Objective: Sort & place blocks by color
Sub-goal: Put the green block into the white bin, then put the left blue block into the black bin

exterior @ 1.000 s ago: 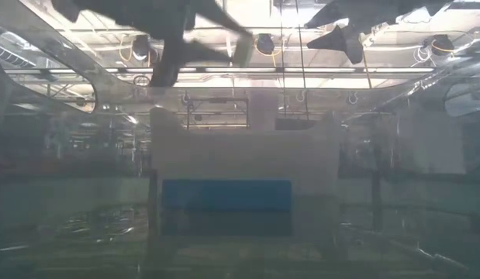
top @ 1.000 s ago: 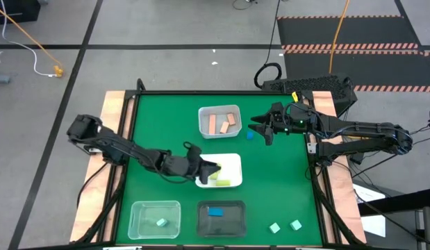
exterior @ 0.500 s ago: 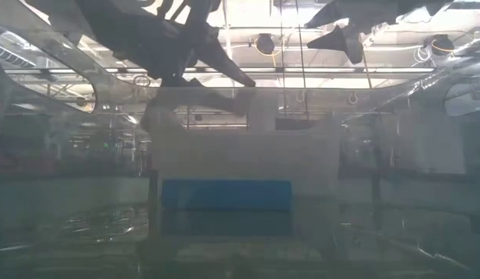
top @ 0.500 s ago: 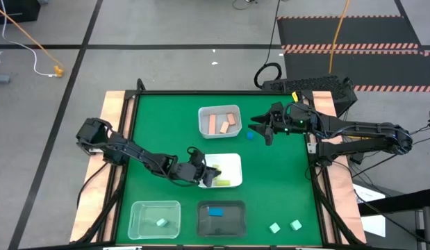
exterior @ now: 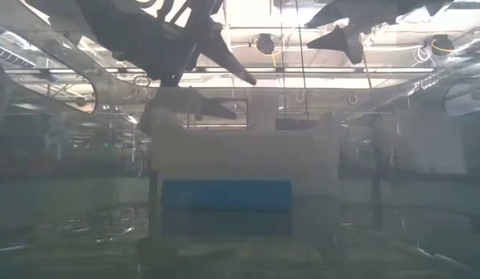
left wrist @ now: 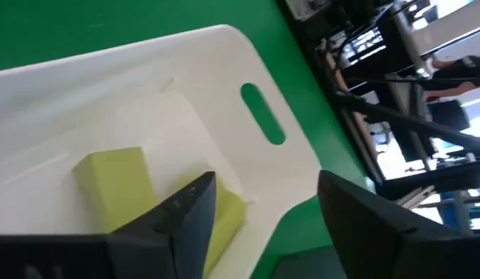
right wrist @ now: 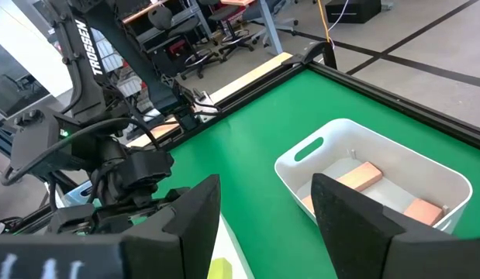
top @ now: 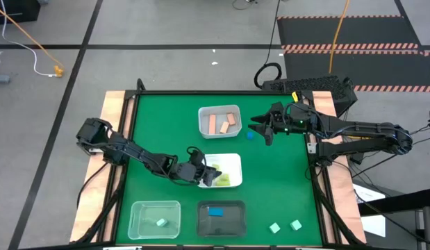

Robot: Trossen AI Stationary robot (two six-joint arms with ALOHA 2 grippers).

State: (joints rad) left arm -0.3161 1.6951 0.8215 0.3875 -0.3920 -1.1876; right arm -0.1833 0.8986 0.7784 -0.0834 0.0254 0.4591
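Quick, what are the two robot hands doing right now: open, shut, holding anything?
Left hand: open over the white tray, holding nothing; yellow-green blocks lie below.
Right hand: open, empty, in the air beside the tray with pink blocks.

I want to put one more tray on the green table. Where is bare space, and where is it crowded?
Bare green lies along the far edge behind the tray of pink blocks, and left of it, above the left arm. The middle is crowded: left gripper open over the white tray, right gripper by a blue block. Two mint blocks sit near right.
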